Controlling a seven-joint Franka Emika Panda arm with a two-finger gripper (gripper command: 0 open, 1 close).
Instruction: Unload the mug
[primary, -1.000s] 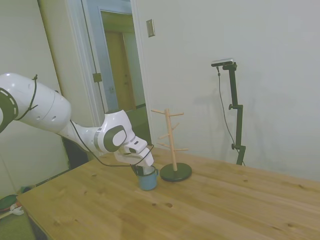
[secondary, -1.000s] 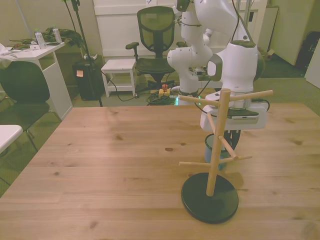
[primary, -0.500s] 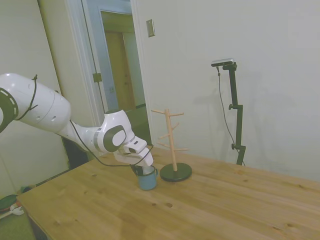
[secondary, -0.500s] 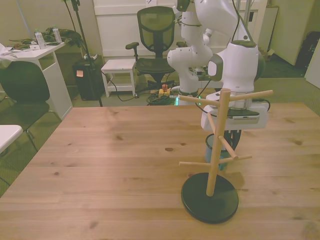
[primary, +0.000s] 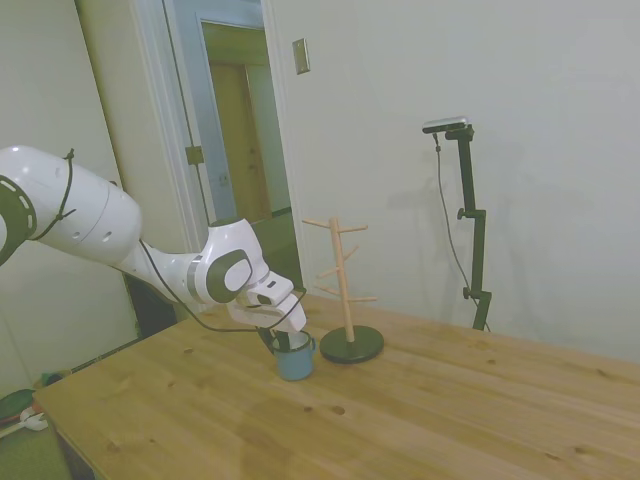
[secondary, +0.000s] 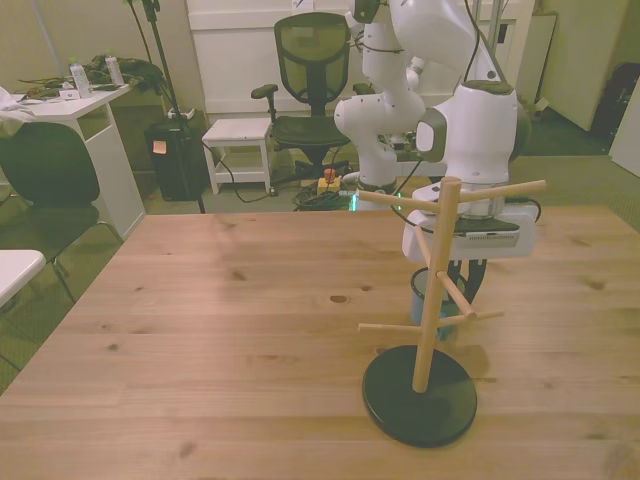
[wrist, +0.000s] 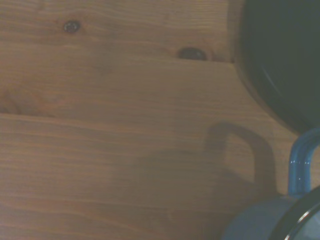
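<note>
The small light-blue mug (primary: 296, 359) stands upright on the wooden table (primary: 420, 420), just beside the black round base of the wooden peg stand (primary: 346, 300). My gripper (primary: 274, 343) reaches down at the mug's rim on the side away from the stand. In the front view the mug (secondary: 424, 297) shows only partly behind the peg stand (secondary: 432, 300), with the gripper (secondary: 462, 290) low over it. The wrist view shows the mug's blue handle (wrist: 298, 160) and dark rim close to the stand's black base (wrist: 285, 55).
The peg stand's pegs are bare. Behind the table in the front view are an office chair (secondary: 312, 70), a white stool (secondary: 238, 135) and a desk (secondary: 70, 110) at the front view's left.
</note>
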